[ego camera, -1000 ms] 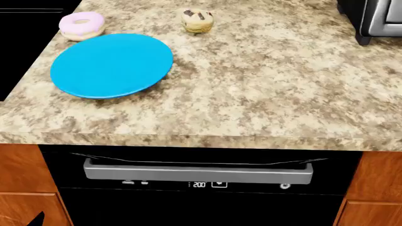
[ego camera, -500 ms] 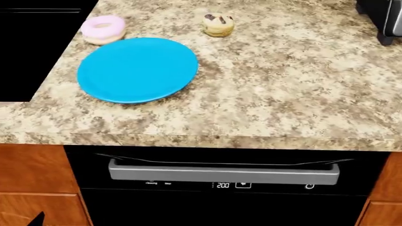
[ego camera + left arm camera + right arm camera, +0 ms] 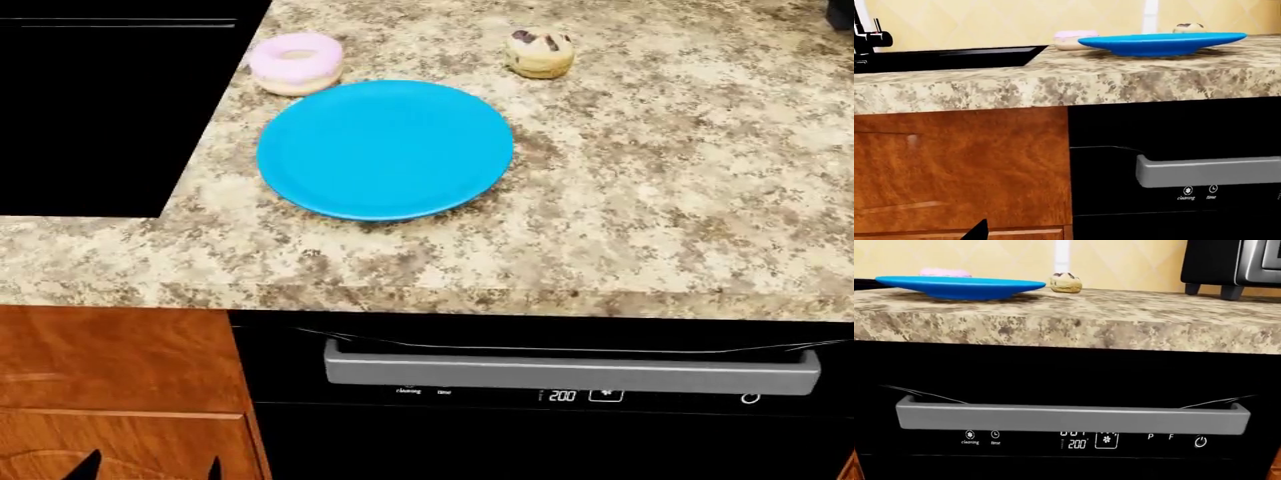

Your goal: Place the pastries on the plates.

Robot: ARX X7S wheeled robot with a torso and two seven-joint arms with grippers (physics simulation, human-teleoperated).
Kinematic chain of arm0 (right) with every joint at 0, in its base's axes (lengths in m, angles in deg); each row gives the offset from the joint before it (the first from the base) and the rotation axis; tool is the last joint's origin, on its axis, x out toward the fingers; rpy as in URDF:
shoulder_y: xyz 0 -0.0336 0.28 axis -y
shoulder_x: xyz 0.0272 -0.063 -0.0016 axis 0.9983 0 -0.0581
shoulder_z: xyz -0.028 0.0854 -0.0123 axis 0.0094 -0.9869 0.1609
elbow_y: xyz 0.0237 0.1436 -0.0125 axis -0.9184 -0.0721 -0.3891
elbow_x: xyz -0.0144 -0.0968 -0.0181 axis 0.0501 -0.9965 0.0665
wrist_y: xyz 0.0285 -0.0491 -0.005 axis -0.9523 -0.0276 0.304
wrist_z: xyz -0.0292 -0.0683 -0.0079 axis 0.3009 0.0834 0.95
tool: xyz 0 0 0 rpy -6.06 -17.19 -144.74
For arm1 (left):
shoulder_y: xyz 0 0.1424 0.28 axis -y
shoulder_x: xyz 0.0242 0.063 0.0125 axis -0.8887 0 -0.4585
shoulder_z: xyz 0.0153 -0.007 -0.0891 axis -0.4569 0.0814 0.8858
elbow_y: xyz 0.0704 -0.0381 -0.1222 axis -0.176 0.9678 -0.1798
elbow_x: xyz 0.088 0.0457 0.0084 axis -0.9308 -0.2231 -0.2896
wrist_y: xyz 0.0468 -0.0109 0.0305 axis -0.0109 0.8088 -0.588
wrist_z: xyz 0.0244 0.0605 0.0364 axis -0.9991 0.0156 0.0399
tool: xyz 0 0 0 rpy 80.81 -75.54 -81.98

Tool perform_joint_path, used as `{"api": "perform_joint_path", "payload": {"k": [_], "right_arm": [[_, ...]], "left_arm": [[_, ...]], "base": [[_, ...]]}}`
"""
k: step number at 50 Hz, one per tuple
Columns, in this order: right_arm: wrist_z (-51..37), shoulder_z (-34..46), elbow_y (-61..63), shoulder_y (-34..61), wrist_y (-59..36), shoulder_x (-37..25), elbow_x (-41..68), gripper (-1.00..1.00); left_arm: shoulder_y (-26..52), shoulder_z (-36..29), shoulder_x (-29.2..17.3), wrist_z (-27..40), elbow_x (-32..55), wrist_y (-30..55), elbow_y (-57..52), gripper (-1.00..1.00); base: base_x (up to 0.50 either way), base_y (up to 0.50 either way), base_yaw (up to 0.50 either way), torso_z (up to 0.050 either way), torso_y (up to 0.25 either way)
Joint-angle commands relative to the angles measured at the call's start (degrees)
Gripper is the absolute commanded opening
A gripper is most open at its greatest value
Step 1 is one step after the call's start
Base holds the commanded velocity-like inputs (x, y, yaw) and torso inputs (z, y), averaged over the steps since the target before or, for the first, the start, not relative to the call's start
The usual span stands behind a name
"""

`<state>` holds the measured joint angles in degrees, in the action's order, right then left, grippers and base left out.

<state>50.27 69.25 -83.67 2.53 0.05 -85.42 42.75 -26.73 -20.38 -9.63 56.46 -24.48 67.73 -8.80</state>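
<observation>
The pink-iced ring doughnut (image 3: 296, 63) sits on the granite counter just behind the bright blue plate (image 3: 384, 150), close to its far left rim. The pale yellow muffin with dark chunks (image 3: 539, 52) stands behind the plate's far right. The left wrist view shows the plate (image 3: 1161, 42), doughnut (image 3: 1074, 39) and muffin (image 3: 1187, 27) from just above counter level; the right wrist view shows the plate (image 3: 961, 286) and muffin (image 3: 1066, 283). My left gripper (image 3: 148, 467) shows only as two dark fingertips, apart, low in front of the cabinet. The right gripper and the white plate are out of view.
A black sink (image 3: 107, 100) is set into the counter left of the plate, with a faucet (image 3: 867, 35). A black oven with a grey handle (image 3: 574, 372) is under the counter, wooden cabinets (image 3: 120, 370) beside it. A toaster oven (image 3: 1234, 262) stands at the counter's right.
The head view has swung left: plate, doughnut and muffin have slid right in the picture, and the toaster oven has left it. A second left fingertip has come into view.
</observation>
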Motion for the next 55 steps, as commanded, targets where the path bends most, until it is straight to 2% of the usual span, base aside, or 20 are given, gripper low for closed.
{"api": "perform_joint_path", "payload": {"k": [1,6,10,43,49,50,52,53,55], "right_arm": [[-1.3,0.8,0.1,-0.4,0.4,-0.8,0.4,1.00],[-1.5,1.1,-0.2,-0.1,0.3,-1.2,0.9,1.00],[-1.9,1.2,-0.4,0.5,-0.1,-1.4,1.2,1.00],[-4.2,3.2,-0.1,0.9,-1.4,-2.6,2.5,1.00],[-5.3,2.2,9.4,3.0,-10.0,-2.6,5.3,1.00],[-5.5,2.2,12.1,5.7,-13.7,-3.3,5.2,1.00],[-5.8,1.9,15.1,8.8,-18.6,-4.1,5.3,1.00],[-5.7,2.1,16.3,10.6,-21.1,-4.7,5.3,1.00],[-6.1,2.0,19.5,13.1,-24.2,-5.4,4.9,1.00]], "left_arm": [[0.1,-1.4,-0.9,0.9,-0.1,-0.2,-0.2,1.00],[0.2,-1.5,-1.0,1.4,0.6,-0.6,0.1,1.00],[-1.3,-2.3,-2.0,1.4,-0.4,-5.6,-0.5,1.00],[-0.6,-3.8,-2.6,2.7,2.1,-5.1,-1.3,1.00],[3.3,-2.3,-2.9,4.2,5.7,7.8,-9.7,1.00],[5.9,-1.9,-3.4,5.1,6.6,15.3,-13.1,1.00],[10.6,-2.2,-3.1,5.2,7.5,19.7,-15.1,1.00],[9.9,-1.3,-3.9,5.3,8.2,21.0,-17.0,1.00],[13.4,-0.5,-2.6,6.4,9.4,24.0,-16.5,1.00]], "base": [[0.00,0.00,0.00,0.000,0.000],[0.00,0.00,0.00,0.000,0.000],[0.00,0.00,0.00,0.006,0.000],[0.00,0.00,0.00,0.050,0.000],[0.00,0.00,0.00,0.006,0.000],[0.00,0.00,0.00,0.000,0.000],[0.00,0.00,0.00,0.000,0.000],[0.00,0.00,0.00,0.000,0.000],[0.00,0.00,0.00,0.000,0.000]]}}
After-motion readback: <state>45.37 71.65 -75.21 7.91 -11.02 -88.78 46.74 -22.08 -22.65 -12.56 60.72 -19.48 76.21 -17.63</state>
